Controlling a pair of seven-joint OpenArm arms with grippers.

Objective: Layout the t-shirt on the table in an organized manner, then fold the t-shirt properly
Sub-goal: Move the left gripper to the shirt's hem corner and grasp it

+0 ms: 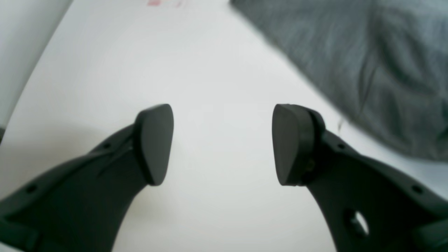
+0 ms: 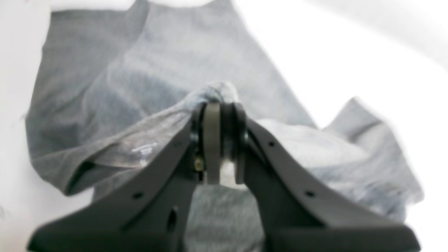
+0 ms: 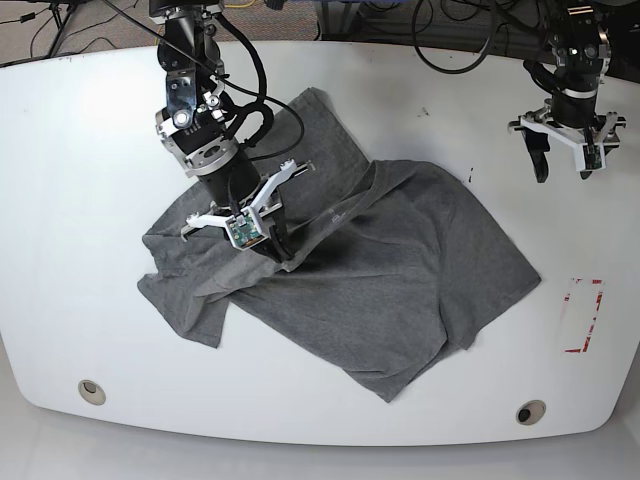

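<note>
Your right gripper (image 2: pixel 218 105) is closed tight on a bunch of the grey t-shirt (image 3: pixel 400 270), and a small knob of cloth comes out above the pinched pads. In the right wrist view the fabric runs away from the grip in a raised ridge to the left, and I think the edge there, with faint white print on its inner side, is the collar. So you hold the garment near its upper middle, probably to lift it and pull it open.

Around this grip the t-shirt lies crumpled on the white table (image 3: pixel 80 130). In the base view one part goes up toward the far edge, another spreads to the near right, and a folded flap lies at the left, partly doubled under. No sleeve is laid out clearly, so the layout step is not finished and the folding cannot start yet.

Your left gripper (image 1: pixel 223 143) stands wide apart and holds nothing. It hangs above bare table, well apart from the shirt in the base view, though its wrist camera sees the grey hem (image 1: pixel 367 70) at the upper right. This is a waiting position, I judge; it leaves the cloth free to move. The red-and-white tape mark (image 3: pixel 583 317) lies near the right edge, just beyond the cloth.
</note>
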